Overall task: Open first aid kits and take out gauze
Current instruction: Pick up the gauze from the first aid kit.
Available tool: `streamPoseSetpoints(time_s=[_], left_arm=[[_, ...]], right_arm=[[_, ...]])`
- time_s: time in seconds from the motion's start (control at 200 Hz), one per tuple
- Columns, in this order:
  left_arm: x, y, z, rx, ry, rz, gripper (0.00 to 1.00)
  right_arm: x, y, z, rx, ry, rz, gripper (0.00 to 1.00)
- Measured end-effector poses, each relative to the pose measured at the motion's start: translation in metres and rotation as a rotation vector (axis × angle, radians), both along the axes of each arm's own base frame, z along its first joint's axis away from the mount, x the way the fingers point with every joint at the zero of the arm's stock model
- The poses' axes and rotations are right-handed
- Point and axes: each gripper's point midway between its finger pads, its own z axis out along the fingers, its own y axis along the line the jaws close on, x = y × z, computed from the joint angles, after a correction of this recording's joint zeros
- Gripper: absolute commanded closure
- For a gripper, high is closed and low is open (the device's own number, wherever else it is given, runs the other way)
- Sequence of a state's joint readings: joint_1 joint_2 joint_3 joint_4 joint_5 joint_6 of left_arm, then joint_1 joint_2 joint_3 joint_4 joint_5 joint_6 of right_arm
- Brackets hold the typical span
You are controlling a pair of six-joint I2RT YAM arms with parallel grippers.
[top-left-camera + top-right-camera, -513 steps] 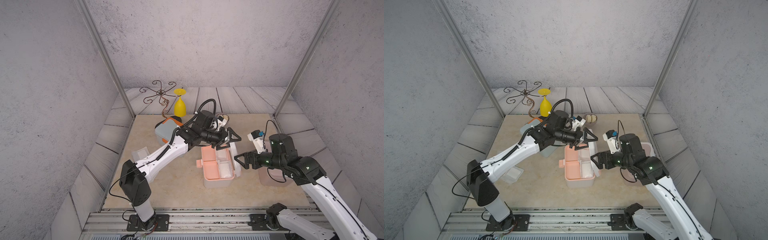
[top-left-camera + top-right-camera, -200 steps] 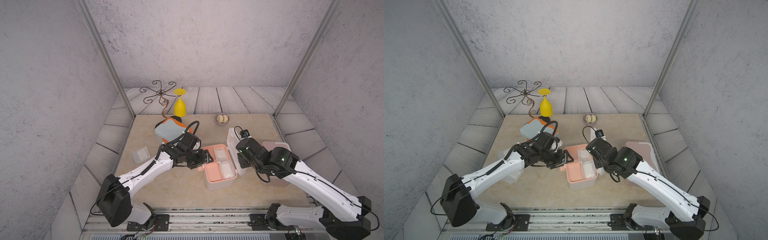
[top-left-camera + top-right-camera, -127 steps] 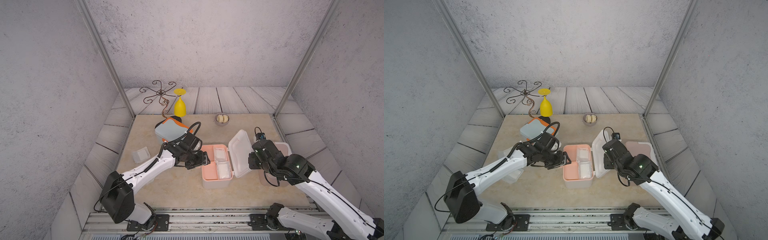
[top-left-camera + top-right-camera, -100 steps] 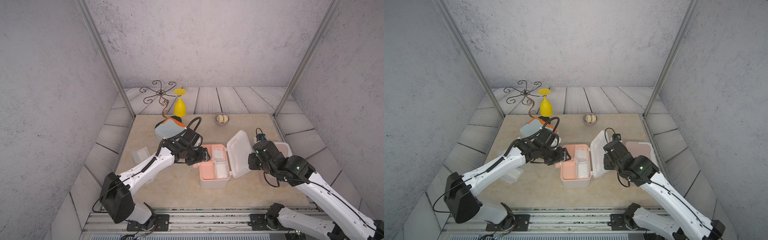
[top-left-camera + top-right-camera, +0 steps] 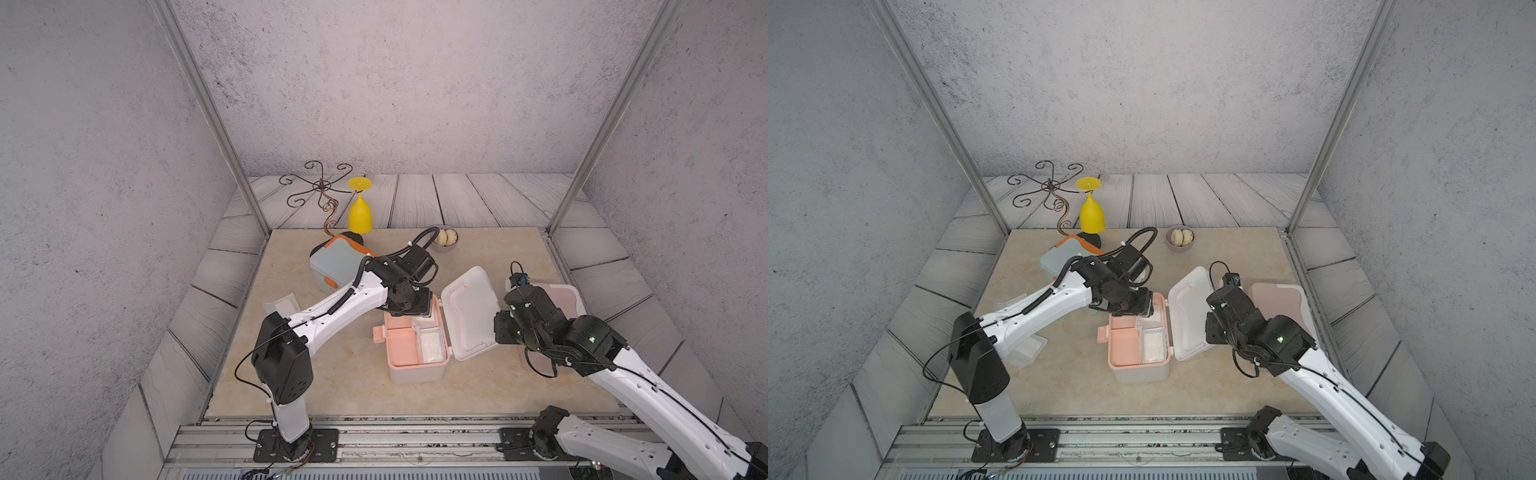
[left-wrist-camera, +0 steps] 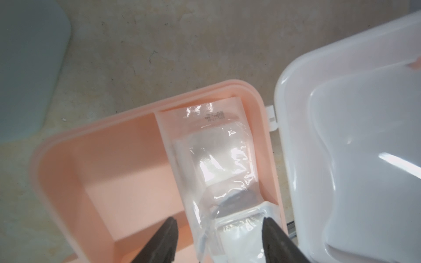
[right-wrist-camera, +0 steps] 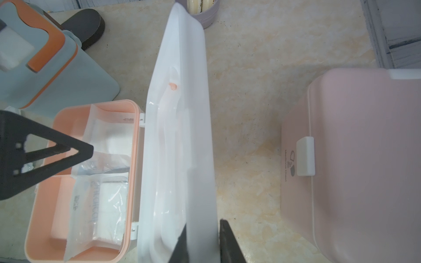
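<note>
- White-and-peach kit (image 5: 417, 374) on the bench (image 5: 332, 386): left claw (image 6: 219, 220), beside it half a second ago, now over its far compartment.
- Left claw half spread, astride a gauze packet (image 6: 216, 164) there, not pinching.
- Right claw (image 7: 204, 224) pinches the opened lid (image 7: 180, 136) at its rim.

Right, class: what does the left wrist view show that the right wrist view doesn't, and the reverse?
Only left wrist: both fingers of the left claw straddling a gauze packet. Only right wrist: the closed pink kit, the small bowl, the right claw clamping the edge of the white lid. Both: the peach tray, its gauze, that lid, the grey-blue kit.
</note>
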State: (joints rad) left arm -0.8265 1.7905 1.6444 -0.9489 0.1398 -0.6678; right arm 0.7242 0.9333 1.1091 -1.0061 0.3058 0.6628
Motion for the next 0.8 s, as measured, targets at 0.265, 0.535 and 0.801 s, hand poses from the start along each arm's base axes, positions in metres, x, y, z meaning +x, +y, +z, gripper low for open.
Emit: streamPoseSetpoints(time_s=[0.265, 0.535, 0.801], left_arm=[[0.001, 0.002, -0.010, 0.034, 0.011, -0.009, 0.63], [-0.002, 0.004, -0.017, 0.041, 0.028, -0.007, 0.78], [-0.002, 0.004, -0.018, 0.041, 0.025, -0.012, 0.91]], right_arm=[[-0.002, -0.002, -0.003, -0.001, 0.001, -0.002, 0.84], [-0.004, -0.010, -0.019, -0.030, 0.005, -0.016, 0.91], [-0.001, -0.018, -0.018, -0.065, -0.021, -0.043, 0.94]])
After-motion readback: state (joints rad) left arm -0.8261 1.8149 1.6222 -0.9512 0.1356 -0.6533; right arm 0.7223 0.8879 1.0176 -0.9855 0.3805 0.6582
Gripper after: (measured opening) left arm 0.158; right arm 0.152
